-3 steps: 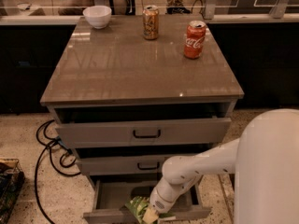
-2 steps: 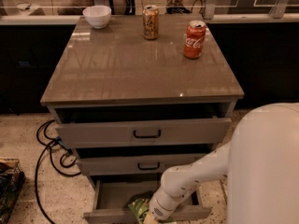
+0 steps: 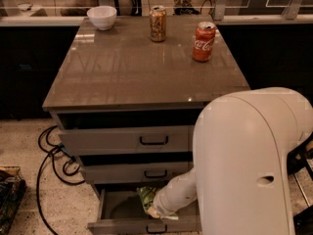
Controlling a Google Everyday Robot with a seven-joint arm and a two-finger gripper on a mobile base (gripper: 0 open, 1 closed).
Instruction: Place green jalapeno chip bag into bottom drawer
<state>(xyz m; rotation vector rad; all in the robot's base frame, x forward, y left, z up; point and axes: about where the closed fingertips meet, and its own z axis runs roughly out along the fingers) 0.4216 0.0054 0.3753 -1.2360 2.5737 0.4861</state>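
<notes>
The green jalapeno chip bag (image 3: 145,198) lies inside the open bottom drawer (image 3: 117,205), toward its right half, mostly covered by my arm. My gripper (image 3: 152,211) is down in the drawer right at the bag; my white forearm and the big shoulder housing hide the fingers. The bottom drawer is pulled out, with its grey front and black handle at the lower edge of the view. The two drawers above it are shut or nearly shut.
On the cabinet top stand a white bowl (image 3: 101,17) at the back left, a tan can (image 3: 157,23) and a red soda can (image 3: 204,41). Black cables (image 3: 51,151) lie on the floor at the left. A dark crate (image 3: 9,199) sits at the lower left.
My arm has reached further into the bottom drawer, and the bag has gone from the drawer's front edge down into it. The arm housing now fills more of the right side.
</notes>
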